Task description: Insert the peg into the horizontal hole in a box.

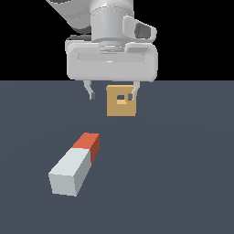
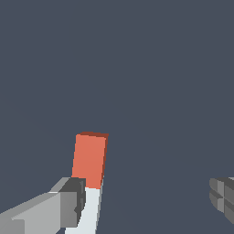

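peg (image 1: 74, 164) lies flat on the floor at about 7 o'clock from the box (image 1: 121, 100), untouched, while the gripper (image 1: 112, 95) hangs wide open and empty above, so it does best descending centred over the grey half, fingers straddling squarely.

The peg (image 1: 75, 165) looks like a smooth, matt bar, perhaps painted plastic; its pale grey part and its red-orange end show flat colour with no grain and no shine. The box (image 1: 121, 100) is tan and also matt, with plain smooth faces like uncoated wood or card, though no texture can be seen. The gripper (image 1: 113, 96) body is light grey with a soft satin sheen, like moulded plastic or painted metal. Its fingers (image 2: 45, 212) are grey and dull, with darker pads. The floor (image 1: 183, 183) is dark slate, even and matt.
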Available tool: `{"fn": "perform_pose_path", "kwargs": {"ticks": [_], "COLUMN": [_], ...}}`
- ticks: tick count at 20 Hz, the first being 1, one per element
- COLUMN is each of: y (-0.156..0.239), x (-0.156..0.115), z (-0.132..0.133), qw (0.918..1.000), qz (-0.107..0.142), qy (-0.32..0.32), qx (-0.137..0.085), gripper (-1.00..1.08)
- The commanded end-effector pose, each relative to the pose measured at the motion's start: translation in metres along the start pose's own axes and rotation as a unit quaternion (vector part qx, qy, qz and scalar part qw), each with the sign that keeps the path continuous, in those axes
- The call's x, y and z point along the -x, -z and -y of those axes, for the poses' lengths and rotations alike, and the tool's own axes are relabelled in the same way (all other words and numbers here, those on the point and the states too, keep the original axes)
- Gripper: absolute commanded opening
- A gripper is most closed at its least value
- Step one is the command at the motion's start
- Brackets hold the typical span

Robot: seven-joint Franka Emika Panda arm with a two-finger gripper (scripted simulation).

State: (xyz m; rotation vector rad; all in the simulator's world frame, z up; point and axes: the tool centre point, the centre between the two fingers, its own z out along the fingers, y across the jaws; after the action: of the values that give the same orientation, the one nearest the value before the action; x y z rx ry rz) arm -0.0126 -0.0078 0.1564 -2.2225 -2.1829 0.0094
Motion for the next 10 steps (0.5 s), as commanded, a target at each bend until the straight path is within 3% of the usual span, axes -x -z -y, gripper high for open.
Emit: {"fn": "perform_pose_path", "kwargs": {"ticks": [1,10], "y": [0.0,-0.013], "x": [0.0,0.018], "z": [0.0,0.012], "qw": [1.0,1.0], "qz": [0.0,0.001], "qy": [0.0,-0.009], "qx": [0.0,0.002], "gripper": [1.0,1.0]}}
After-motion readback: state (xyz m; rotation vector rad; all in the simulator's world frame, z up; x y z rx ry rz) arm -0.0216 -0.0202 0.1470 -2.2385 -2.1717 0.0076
